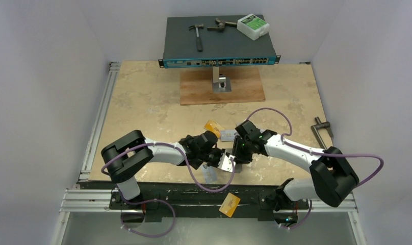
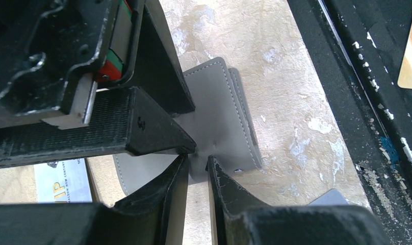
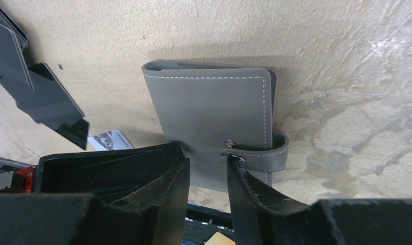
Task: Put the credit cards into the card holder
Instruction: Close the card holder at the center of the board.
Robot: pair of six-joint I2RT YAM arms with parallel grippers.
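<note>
The grey card holder lies folded shut, its strap wrapped round one edge and the round snap showing. My left gripper is shut on the holder's near edge, which creases at the pinch. My right gripper is open, over the holder's front cover, one fingertip touching the strap end. Both meet at mid-table. Credit cards lie around: an orange one, a grey one, another grey one, and a printed white one.
An orange card lies off the board on the black front rail. At the back, a network switch on a wooden stand carries a hammer and a white box. A metal handle sits at the right edge.
</note>
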